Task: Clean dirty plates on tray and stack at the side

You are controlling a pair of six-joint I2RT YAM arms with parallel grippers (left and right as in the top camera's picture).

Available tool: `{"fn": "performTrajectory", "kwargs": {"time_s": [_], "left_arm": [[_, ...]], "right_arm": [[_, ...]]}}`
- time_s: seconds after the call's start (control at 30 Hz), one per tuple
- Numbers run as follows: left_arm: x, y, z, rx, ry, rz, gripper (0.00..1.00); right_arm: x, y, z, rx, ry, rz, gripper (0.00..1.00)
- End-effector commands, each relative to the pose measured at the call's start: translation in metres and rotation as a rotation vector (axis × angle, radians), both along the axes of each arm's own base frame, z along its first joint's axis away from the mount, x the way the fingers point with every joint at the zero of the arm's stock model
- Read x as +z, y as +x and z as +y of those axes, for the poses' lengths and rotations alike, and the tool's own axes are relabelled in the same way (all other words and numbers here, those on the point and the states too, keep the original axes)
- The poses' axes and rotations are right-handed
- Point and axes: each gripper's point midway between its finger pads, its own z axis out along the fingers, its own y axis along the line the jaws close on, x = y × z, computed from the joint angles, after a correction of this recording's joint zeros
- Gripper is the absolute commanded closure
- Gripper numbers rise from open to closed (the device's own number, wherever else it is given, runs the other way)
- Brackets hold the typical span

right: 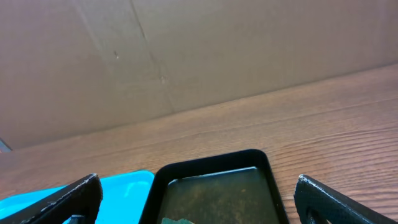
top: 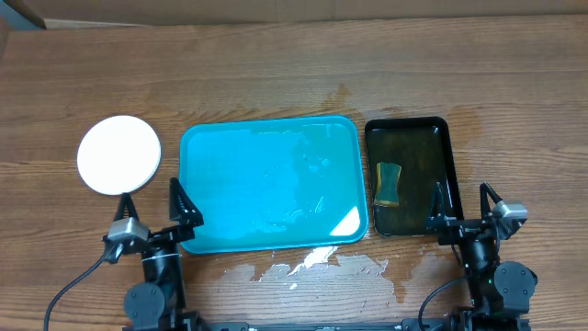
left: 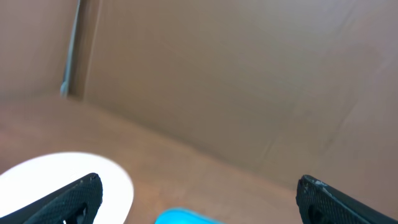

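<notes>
The turquoise tray (top: 271, 184) lies in the middle of the table, wet and with no plates on it. A stack of plates (top: 118, 154) with a white one on top sits to its left; the ones beneath are hidden. My left gripper (top: 152, 210) is open and empty at the tray's near-left corner. My right gripper (top: 461, 204) is open and empty at the near end of the black tray. In the left wrist view the white plate (left: 62, 180) and a tray corner (left: 183, 218) show between the fingers (left: 199, 202). The right wrist view shows the tray's edge (right: 121, 186).
A narrow black tray (top: 409, 175) holding dark water and a green-yellow sponge (top: 390, 183) lies right of the turquoise tray; it also shows in the right wrist view (right: 214, 186). A water puddle (top: 322, 267) spreads on the wood at the front. A cardboard wall (right: 186, 56) stands behind.
</notes>
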Motion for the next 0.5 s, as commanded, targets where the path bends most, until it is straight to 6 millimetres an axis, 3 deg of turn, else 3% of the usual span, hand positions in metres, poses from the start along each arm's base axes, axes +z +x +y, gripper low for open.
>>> {"fn": "performTrajectory", "kwargs": {"time_s": [0.0, 0.1, 0.47], "left_arm": [[-0.022, 0.001, 0.002, 0.017, 0.038, 0.093, 0.00], [-0.052, 0.001, 0.001, 0.014, 0.081, 0.223, 0.00], [-0.051, 0.001, 0.000, 0.009, 0.122, 0.228, 0.00]], "right_arm": [[-0.002, 0.000, -0.001, -0.006, 0.006, -0.004, 0.00], [-0.002, 0.000, -0.001, -0.006, 0.006, -0.004, 0.00], [-0.002, 0.000, -0.001, -0.006, 0.006, -0.004, 0.00]]}}
